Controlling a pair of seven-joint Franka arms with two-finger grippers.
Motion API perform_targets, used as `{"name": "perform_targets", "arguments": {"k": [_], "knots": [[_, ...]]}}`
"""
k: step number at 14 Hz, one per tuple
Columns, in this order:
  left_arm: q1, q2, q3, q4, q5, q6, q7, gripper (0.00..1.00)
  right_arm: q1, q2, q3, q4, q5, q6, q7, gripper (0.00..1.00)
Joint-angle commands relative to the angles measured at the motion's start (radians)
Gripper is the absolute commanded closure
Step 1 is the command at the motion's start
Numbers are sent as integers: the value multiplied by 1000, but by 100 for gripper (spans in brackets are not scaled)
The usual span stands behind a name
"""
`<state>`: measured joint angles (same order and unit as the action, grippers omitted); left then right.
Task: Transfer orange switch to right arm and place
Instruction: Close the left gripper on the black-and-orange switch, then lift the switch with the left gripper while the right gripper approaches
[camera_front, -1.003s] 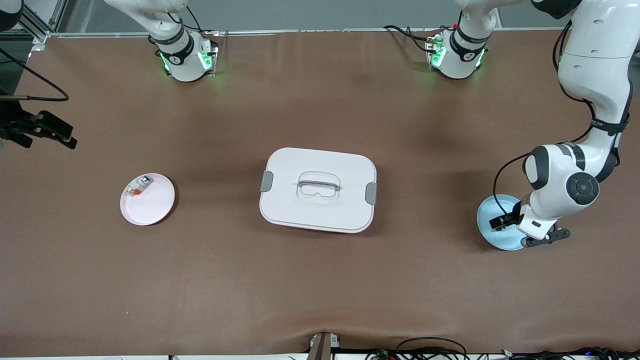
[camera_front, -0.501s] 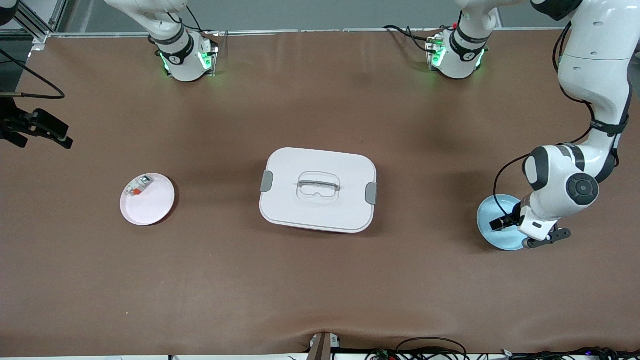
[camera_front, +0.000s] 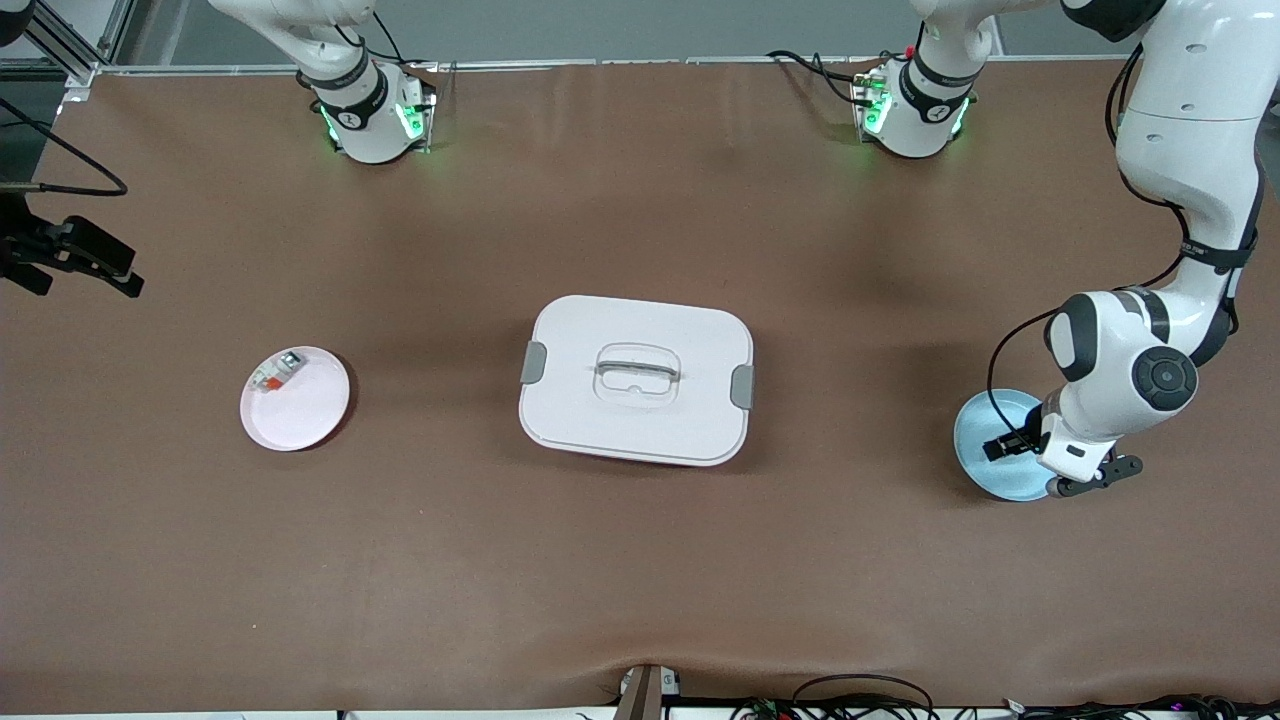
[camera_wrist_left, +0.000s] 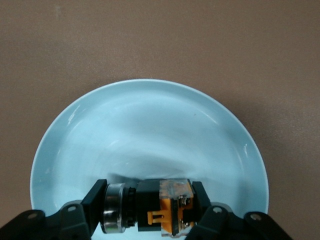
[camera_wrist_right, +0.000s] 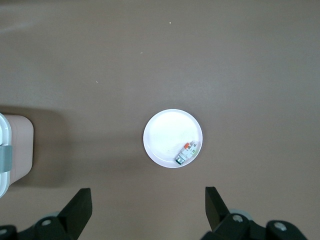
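Note:
The orange switch (camera_wrist_left: 165, 207), a tiny black box with an orange part and a metal ring, sits between the fingers of my left gripper (camera_wrist_left: 150, 206). The fingers press on both of its ends. The switch is low over the light blue plate (camera_wrist_left: 150, 125), and I cannot tell whether it touches the plate. In the front view my left gripper (camera_front: 1005, 447) is over that plate (camera_front: 985, 472) at the left arm's end of the table. My right gripper (camera_front: 80, 262) is open and empty, up in the air over the right arm's end of the table; its own view shows the pale pink plate and an edge of the white box.
A white lidded box with a handle (camera_front: 636, 380) stands mid-table. A pale pink plate (camera_front: 300, 415) toward the right arm's end holds a whitish-grey component with a red-orange part (camera_front: 275, 372); both show in the right wrist view, the plate (camera_wrist_right: 165, 135) and the component (camera_wrist_right: 185, 151).
My left gripper has stayed practically still over the blue plate. My right gripper has drifted a little toward the table's end.

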<state>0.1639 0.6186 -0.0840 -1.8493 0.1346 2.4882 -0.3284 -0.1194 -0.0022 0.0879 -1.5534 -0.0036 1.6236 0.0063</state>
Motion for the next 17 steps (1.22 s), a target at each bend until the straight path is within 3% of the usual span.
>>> {"name": "perform_targets", "arguments": {"k": [1,3,8,13,17], "knots": [[-9,-5,-2,13,11,-5,-53,100,-6,-2,10,10,7,-5,-5,0],[-9,-58,-10,9,13,-50,-54,100,18,-1,10,10,-1,-7,-5,0],[-4,-224,-103,15,7,-267,-80,100,114,-2,12,10,14,-13,42,0],[-4,-379,-230,18,-19,-411,-104,100,330,-5,15,13,14,-80,352,0],[-4,-416,-373,68,-88,-474,-308,100,524,-1,13,10,34,20,581,0]]}}
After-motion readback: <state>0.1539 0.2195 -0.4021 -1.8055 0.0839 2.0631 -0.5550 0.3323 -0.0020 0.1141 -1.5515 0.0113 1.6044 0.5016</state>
